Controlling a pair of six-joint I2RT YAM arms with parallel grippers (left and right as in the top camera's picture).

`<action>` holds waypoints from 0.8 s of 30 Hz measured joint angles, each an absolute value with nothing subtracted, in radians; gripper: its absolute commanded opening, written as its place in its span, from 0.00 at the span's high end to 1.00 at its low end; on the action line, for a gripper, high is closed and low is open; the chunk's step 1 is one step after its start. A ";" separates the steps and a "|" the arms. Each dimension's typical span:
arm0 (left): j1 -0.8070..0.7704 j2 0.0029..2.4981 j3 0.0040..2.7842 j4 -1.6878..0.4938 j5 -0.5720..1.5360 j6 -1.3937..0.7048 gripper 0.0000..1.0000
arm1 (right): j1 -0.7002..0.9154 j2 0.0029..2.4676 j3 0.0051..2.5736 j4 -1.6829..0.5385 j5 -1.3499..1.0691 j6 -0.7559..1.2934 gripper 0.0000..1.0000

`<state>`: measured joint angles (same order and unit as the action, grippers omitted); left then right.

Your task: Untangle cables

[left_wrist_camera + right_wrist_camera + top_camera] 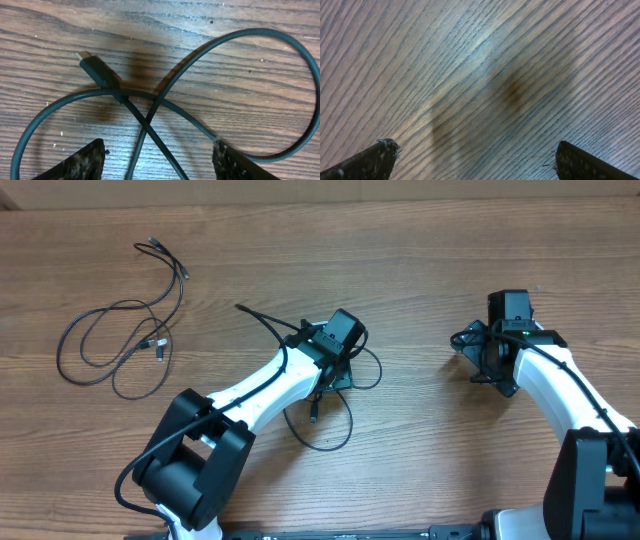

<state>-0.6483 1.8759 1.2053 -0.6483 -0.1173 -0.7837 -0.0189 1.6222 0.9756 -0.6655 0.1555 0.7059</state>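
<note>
Left jaws spread, pinching nothing, over crossed loop of thin black cable (150,114), dark plug end (97,70), mid brown wooden counter (420,250). Second thin black cable (155,340) looped far left. Right jaws spread wide, over counter only.

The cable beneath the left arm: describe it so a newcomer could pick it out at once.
On the wooden table, find the left arm reaching toward the middle. Beneath the open left gripper lies a black cable crossing over itself in loose loops, one dark plug showing. Unlike the other cable, spread alone at the far left, this one sits directly under the gripper.
</note>
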 measured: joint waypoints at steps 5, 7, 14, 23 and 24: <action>-0.648 1.876 1.205 -0.648 -0.117 -0.784 0.30 | -0.019 1.622 0.976 -0.666 0.156 0.706 0.00; -0.648 1.876 1.205 -0.649 -0.117 -0.784 0.30 | -0.019 1.622 0.976 -0.665 0.155 0.706 0.00; -0.648 1.876 1.205 -0.649 -0.118 -0.784 0.30 | -0.019 1.622 0.976 -0.666 0.156 0.706 0.00; -0.648 1.876 1.205 -0.649 -0.121 -0.784 0.30 | -0.019 1.622 0.976 -0.666 0.156 0.706 0.00; -0.648 1.876 1.205 -0.649 -0.121 -0.784 0.30 | -0.019 1.622 0.976 -0.665 0.156 0.706 0.00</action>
<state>-0.6483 1.8759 1.2045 -0.6487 -0.1215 -0.7837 -0.0189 1.6222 0.9756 -0.6655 0.1562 0.7055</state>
